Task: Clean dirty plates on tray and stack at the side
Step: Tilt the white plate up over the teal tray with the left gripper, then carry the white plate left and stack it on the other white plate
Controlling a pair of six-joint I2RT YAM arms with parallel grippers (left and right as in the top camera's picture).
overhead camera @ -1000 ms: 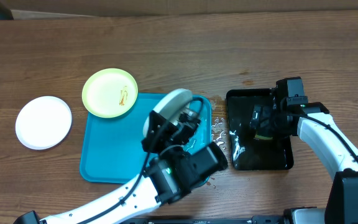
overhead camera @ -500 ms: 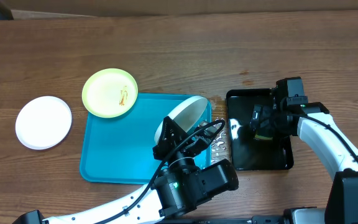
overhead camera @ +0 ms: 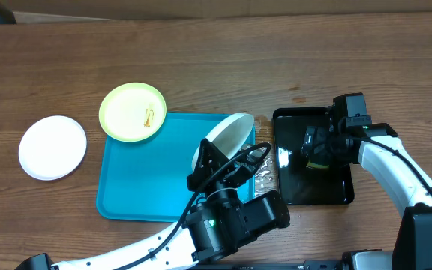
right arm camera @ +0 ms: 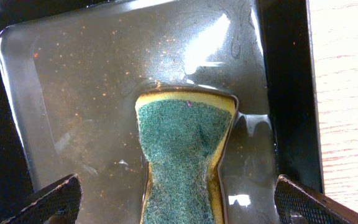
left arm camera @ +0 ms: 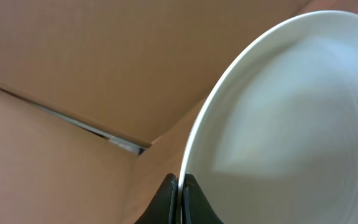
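My left gripper (left arm camera: 181, 198) is shut on the rim of a white plate (left arm camera: 278, 112). In the overhead view it holds this plate (overhead camera: 229, 133) tilted on edge above the right end of the turquoise tray (overhead camera: 137, 187). A pale yellow-green plate (overhead camera: 132, 112) with a brown smear lies half on the tray's back left corner. Another white plate (overhead camera: 52, 147) lies on the table at the far left. My right gripper (right arm camera: 179, 199) is open, its fingers wide on either side of a green and yellow sponge (right arm camera: 182, 155) without touching it.
The sponge lies in a wet black tray (overhead camera: 313, 191) to the right of the turquoise tray. Water drops (overhead camera: 265, 161) lie on the table between the two trays. A cardboard wall stands beyond the back table edge.
My left arm has moved to the right and toward the front with the white plate, mostly in the first half second. The right arm has not moved.
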